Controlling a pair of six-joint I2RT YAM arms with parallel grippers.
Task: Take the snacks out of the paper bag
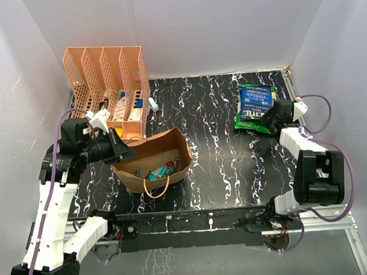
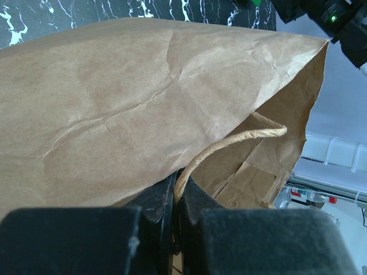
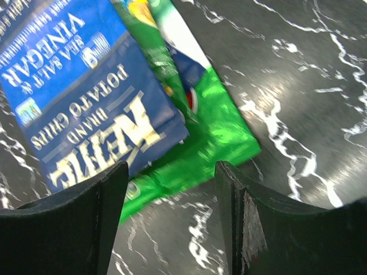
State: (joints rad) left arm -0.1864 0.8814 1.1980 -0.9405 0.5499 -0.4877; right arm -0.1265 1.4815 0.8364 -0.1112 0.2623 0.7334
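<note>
The brown paper bag (image 1: pixel 162 149) stands open at centre left, with teal and red snack packets (image 1: pixel 162 170) showing inside. My left gripper (image 1: pixel 126 154) is at the bag's left rim, shut on a twisted paper handle (image 2: pixel 241 138) of the bag (image 2: pixel 114 103); its midpoint shows in the left wrist view (image 2: pixel 176 200). A large green bag (image 1: pixel 251 120) lies flat at the back right with a dark blue chip packet (image 1: pixel 257 101) on top. My right gripper (image 1: pixel 273 115) is open and empty just beside them, over the green bag's (image 3: pixel 218 109) corner; it (image 3: pixel 172 189) holds nothing. The blue packet (image 3: pixel 86 86) lies to its left.
An orange perforated file organizer (image 1: pixel 106 74) stands at the back left, right behind the paper bag, with small white items (image 1: pixel 152 104) beside it. White walls enclose the black marbled table (image 1: pixel 215 160) on three sides.
</note>
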